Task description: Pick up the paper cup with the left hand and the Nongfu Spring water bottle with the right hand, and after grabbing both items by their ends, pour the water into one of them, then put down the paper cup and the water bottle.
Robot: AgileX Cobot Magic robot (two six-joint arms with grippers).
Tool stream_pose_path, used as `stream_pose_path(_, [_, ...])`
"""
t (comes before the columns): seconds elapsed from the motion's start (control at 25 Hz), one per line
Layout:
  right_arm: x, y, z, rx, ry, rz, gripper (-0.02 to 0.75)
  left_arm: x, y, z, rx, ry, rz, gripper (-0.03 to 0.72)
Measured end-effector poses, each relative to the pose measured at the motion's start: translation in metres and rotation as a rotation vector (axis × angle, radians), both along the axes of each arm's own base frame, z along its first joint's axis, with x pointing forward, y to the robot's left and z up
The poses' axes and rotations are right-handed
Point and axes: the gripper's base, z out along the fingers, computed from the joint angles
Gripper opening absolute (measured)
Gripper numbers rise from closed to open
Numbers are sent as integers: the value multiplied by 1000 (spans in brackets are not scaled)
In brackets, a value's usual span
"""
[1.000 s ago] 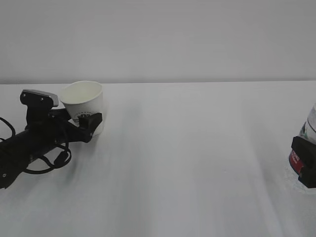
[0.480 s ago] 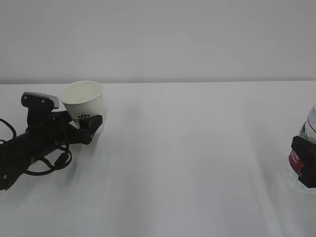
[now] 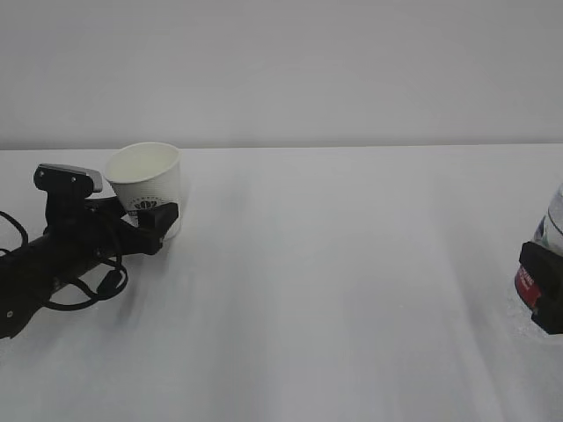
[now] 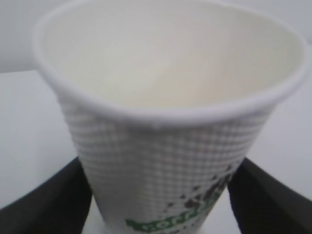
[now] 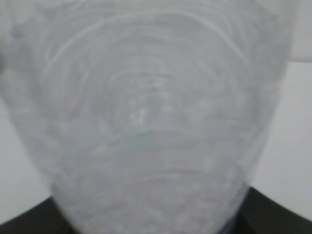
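Observation:
The white paper cup (image 3: 145, 180) with its green logo stands at the left, tilted slightly, its cream inside (image 4: 165, 63) empty. My left gripper (image 3: 158, 218) lies low on the table and is open around the cup's lower part, with one black finger (image 4: 44, 204) on each side. At the right edge, the clear water bottle (image 3: 556, 224) with its red-and-white label is partly cut off. My right gripper (image 3: 544, 286) is shut on its lower body. The ribbed bottle (image 5: 146, 122) fills the right wrist view, with a dark finger (image 5: 278, 214) at each bottom corner. Water cannot be made out.
The white table (image 3: 334, 281) stretches between the two arms. A plain pale wall (image 3: 281, 70) rises behind the table's far edge. Black cables (image 3: 88, 286) loop beside the left arm.
The left fingers are still open around the cup. The cup has tipped slightly and shifted a touch to the left. The right gripper and bottle have not moved.

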Motion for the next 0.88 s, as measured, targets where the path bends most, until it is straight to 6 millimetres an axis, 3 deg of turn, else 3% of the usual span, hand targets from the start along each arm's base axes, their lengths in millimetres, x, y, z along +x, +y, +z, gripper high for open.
stream_pose_path(0.36, [0,0,0,0,0,0,397,0,0,0,-4,-1,7,499])
stream_pose_path(0.88, [0,-1,0,3,0,-7,396,-2,-4,0,6,-5,-53,483])
